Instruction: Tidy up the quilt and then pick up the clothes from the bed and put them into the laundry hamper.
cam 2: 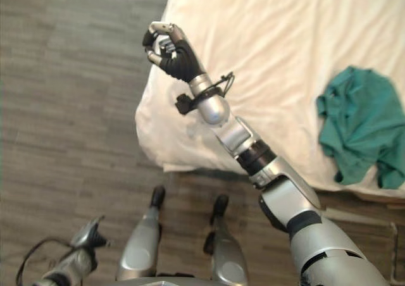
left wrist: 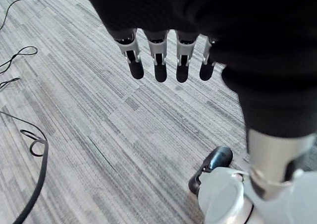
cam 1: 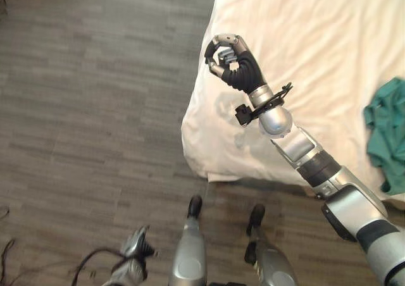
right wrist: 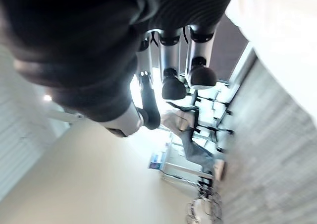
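1. Hovering above the near corner of the bed (cam 1: 329, 39), the right hand (cam 1: 235, 63) has its fingers (cam 1: 221, 55) clenched on nothing; no cloth shows between them.
2. The quilt (cam 2: 285, 52) lies white and mostly flat across the bed, with soft creases and its corner draped over the bed's edge below the hand.
3. The clothes (cam 2: 364, 131), a crumpled teal garment, rest on the bed well apart from the hand, toward the robot's right.
4. The left hand (left wrist: 163, 60) hangs low over the floor (left wrist: 89, 135) beside the bed, fingers released and straight.
5. To finish smoothing well, I judge the right fingers should loosen first, then come down onto the quilt corner and pinch a firm fold before pulling.
6. Pulling outward along the bed edge, not upward, should flatten creases without dragging the clothes.
7. A hamper is not something I can place from here.
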{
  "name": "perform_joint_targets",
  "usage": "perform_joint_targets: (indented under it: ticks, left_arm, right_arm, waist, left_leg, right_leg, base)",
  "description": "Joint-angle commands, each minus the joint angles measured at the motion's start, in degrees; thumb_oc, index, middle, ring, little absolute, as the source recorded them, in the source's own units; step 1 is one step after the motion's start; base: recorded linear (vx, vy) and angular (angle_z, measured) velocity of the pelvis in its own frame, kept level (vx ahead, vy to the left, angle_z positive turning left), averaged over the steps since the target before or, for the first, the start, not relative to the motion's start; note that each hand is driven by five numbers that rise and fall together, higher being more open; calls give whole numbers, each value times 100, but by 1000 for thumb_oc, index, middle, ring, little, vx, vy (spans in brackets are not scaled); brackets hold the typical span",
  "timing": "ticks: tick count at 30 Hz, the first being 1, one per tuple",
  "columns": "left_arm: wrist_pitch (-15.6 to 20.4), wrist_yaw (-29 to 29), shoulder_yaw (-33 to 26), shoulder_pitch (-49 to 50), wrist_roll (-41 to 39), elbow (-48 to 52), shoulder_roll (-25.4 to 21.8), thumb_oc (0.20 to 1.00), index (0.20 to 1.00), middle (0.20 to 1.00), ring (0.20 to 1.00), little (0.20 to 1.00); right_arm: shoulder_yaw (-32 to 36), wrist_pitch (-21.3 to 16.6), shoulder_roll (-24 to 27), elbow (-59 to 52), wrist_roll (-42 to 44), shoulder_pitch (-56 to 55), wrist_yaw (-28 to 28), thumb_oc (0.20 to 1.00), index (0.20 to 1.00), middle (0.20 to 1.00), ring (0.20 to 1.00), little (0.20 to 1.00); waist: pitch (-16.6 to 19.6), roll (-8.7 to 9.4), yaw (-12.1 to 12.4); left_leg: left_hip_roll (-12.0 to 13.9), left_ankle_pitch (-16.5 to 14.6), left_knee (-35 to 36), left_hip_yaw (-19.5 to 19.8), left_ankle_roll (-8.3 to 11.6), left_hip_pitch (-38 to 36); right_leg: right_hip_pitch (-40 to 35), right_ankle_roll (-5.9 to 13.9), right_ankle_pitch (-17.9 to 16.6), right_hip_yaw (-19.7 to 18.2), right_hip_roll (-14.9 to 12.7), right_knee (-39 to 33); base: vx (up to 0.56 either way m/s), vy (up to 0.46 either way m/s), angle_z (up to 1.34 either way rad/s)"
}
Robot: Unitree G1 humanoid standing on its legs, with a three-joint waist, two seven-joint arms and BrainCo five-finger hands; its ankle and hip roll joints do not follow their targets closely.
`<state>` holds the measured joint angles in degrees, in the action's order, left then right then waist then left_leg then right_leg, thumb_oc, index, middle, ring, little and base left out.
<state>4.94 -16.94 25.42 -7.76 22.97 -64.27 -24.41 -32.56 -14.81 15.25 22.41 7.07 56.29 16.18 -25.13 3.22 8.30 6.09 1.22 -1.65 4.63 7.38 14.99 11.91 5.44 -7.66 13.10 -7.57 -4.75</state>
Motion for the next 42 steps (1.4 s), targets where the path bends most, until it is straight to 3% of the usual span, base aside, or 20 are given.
perform_joint_targets:
  ticks: [1, 5, 9, 11, 13, 16, 17, 20, 21, 23, 26, 28, 31, 35, 39, 41, 42]
  left_arm:
    - [179, -306, 373, -323, -130, -38, 50, 1000, 1000, 1000, 1000, 1000]
    - [260, -354, 683, -473, -15, 337, 162, 1000, 1000, 1000, 1000, 1000]
    - [230, -355, 837, -376, 104, 202, 415, 1000, 1000, 1000, 1000, 1000]
    - [233, -359, 836, -362, 106, 197, 423, 1000, 1000, 1000, 1000, 1000]
    - [94, -301, 570, -161, -94, -313, 708, 1000, 1000, 1000, 1000, 1000]
    - [22, -236, 359, -38, -224, -553, 793, 1000, 1000, 1000, 1000, 1000]
    - [-50, -149, 233, -111, -260, -650, 763, 1000, 1000, 1000, 1000, 1000]
    - [87, -74, 80, -22, -293, -437, 647, 1000, 1000, 1000, 1000, 1000]
    - [142, -80, 44, -86, -395, -300, 625, 1000, 1000, 1000, 1000, 1000]
    - [247, -35, 46, -193, -559, -133, 589, 1000, 1000, 1000, 1000, 1000]
    - [302, -120, 113, -411, -630, 29, 559, 1000, 1000, 1000, 1000, 1000]
    - [411, -143, 123, -663, -969, 165, 564, 1000, 1000, 1000, 1000, 1000]
    - [543, -97, 166, -959, -1282, 469, 569, 1000, 1000, 1000, 1000, 1000]
    - [535, 79, 70, -1190, -1757, 548, 736, 1000, 1000, 1000, 1000, 1000]
    - [575, 335, 249, -707, -1472, 482, 773, 1000, 1000, 1000, 1000, 1000]
    - [470, 415, 241, -559, -1347, 500, 783, 1000, 1000, 1000, 1000, 1000]
    - [469, 415, 241, -558, -1346, 502, 781, 1000, 1000, 1000, 1000, 1000]
  right_arm:
    - [-361, -124, -286, 217, 479, -224, -131, 200, 200, 200, 200, 200]
    - [-1032, -31, -751, 612, 436, -1047, -545, 200, 200, 200, 200, 200]
    - [-1751, 29, -1007, 710, 592, -2067, -1200, 200, 200, 200, 200, 200]
    - [-1761, 27, -1004, 708, 595, -2082, -1204, 200, 200, 200, 200, 200]
    - [-2126, 15, -1058, 236, 1040, -2715, -1817, 200, 200, 200, 200, 200]
    - [-2051, -71, -972, -257, 1260, -2775, -1913, 200, 200, 200, 200, 200]
    - [-2037, -30, -801, -824, 1499, -2841, -2188, 200, 200, 200, 200, 200]
    - [-1503, -108, -622, -1042, 1313, -2754, -1911, 200, 200, 200, 200, 200]
    - [-956, -271, -532, -1321, 1263, -2602, -1477, 200, 200, 200, 200, 200]
    - [-521, -305, -393, -1331, 1137, -2514, -1197, 200, 200, 200, 200, 200]
    - [-130, -263, -341, -783, 777, -2329, -769, 200, 200, 200, 200, 200]
    - [427, -111, -331, 390, 444, -2133, -162, 200, 200, 200, 200, 200]
    - [805, -42, -310, 1004, 525, -2350, 47, 200, 200, 200, 200, 200]
    - [1626, 6, -261, 1930, 1138, -3321, 8, 200, 200, 200, 200, 200]
    - [2017, 81, -217, 2740, 1315, -3827, -72, 200, 200, 200, 200, 200]
    - [2161, 291, -257, 3366, 1369, -4350, -273, 200, 200, 200, 200, 200]
    - [2161, 290, -258, 3365, 1369, -4351, -274, 200, 200, 200, 200, 200]
  waist:
    - [-342, -204, 80]
    - [-466, -213, 47]
    - [-414, -100, 7]
    - [-407, -103, 1]
    - [-64, 90, -88]
    - [143, 149, -156]
    - [214, 184, -213]
    - [354, 144, -247]
    - [325, 130, -287]
    - [231, 93, -282]
    - [67, 44, -308]
    - [-128, -41, -379]
    - [-203, -86, -507]
    - [-210, -47, -988]
    - [-164, -47, -1134]
    - [-62, -132, -1159]
    - [-50, -125, -1168]
  left_leg:
    - [201, 108, -1, 21, 101, 109]
    - [217, 110, -30, 54, 103, 246]
    - [161, -25, -79, 75, 52, 70]
    - [160, -28, -77, 74, 51, 60]
    - [55, -224, -40, 39, -37, -284]
    - [-30, -268, 29, 51, -93, -448]
    - [-47, -289, 42, 31, -111, -509]
    - [-158, -382, 15, 12, -183, -615]
    - [-238, -442, -136, 5, -227, -560]
    - [-314, -524, -381, -25, -262, -453]
    - [-356, -580, -640, -73, -262, -301]
    - [-355, -666, -955, -226, -240, -102]
    - [-362, -769, -1215, -321, -232, 57]
    - [-352, -935, -1273, -637, -283, 3]
    - [-345, -863, -1006, -886, -301, -150]
    - [-75, -827, -808, -1354, -330, -412]
    - [-88, -797, -789, -1350, -334, -399]
  right_leg:
    - [87, 489, 875, -43, -438, 883]
    - [219, 506, 914, -42, -477, 954]
    - [12, 521, 925, -47, -471, 882]
    - [0, 523, 925, -46, -472, 875]
    - [-393, 542, 860, -57, -502, 700]
    - [-561, 567, 827, -42, -535, 620]
    - [-606, 587, 816, -42, -552, 606]
    - [-732, 630, 796, -37, -645, 571]
    - [-675, 644, 788, -87, -692, 649]
    - [-558, 661, 811, -141, -762, 861]
    - [-359, 678, 807, -203, -857, 1149]
    - [-31, 726, 750, -269, -971, 1489]
    - [111, 729, 768, -390, -1033, 1608]
    - [254, 726, 615, -561, -1063, 1438]
    - [227, 731, 426, -577, -1050, 1109]
    - [251, 650, 431, 215, -1143, 1216]
    - [262, 648, 412, 220, -1153, 1202]
  base:
    - [-56, 9, 15]
    - [-35, 15, 5]
    - [7, 21, 9]
    - [31, 25, 18]
    - [137, 74, 5]
    - [84, 53, -6]
    - [111, 144, -18]
    - [35, 113, -6]
    - [-46, 96, -6]
    - [-74, 111, -16]
    - [-111, 76, -12]
    - [-93, 90, 0]
    - [-32, 70, -17]
    - [-8, 91, -40]
    - [-12, 33, -38]
    - [-32, 26, -46]
    - [-45, -19, -105]
